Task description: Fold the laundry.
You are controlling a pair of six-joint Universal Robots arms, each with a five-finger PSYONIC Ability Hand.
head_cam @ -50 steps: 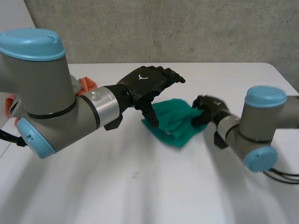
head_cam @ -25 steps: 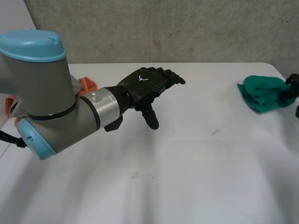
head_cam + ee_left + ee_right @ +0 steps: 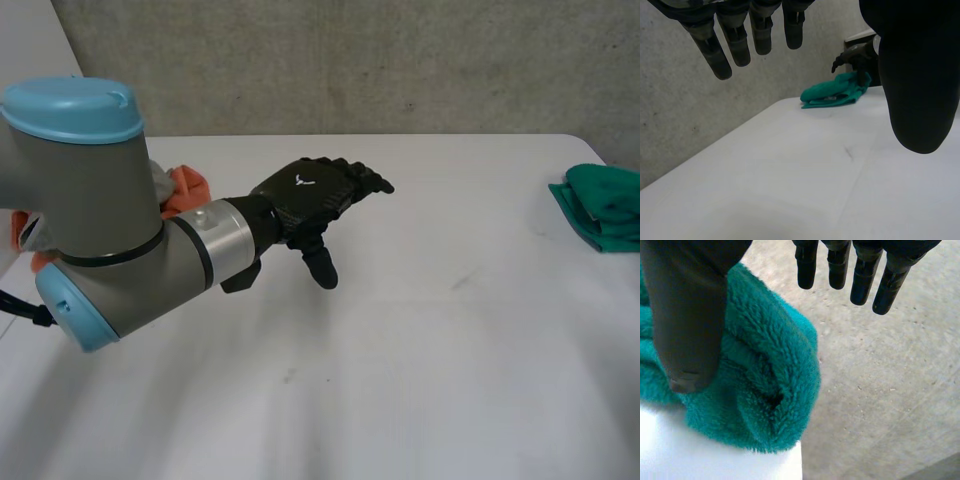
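Head view: the white counter [image 3: 420, 380] is crossed by the left arm [image 3: 110, 230], and the left hand [image 3: 305, 195] is held above the bare surface with its fingers straight, spread from the thumb and holding nothing. A bunched green cloth [image 3: 605, 205] is laid at the counter's right edge, well beyond those fingertips, and an orange cloth [image 3: 188, 185] is seen behind the left arm. In the right wrist view the right hand [image 3: 687, 300] is held over the green cloth, fingers [image 3: 837, 265] straight and apart, nothing being pinched.
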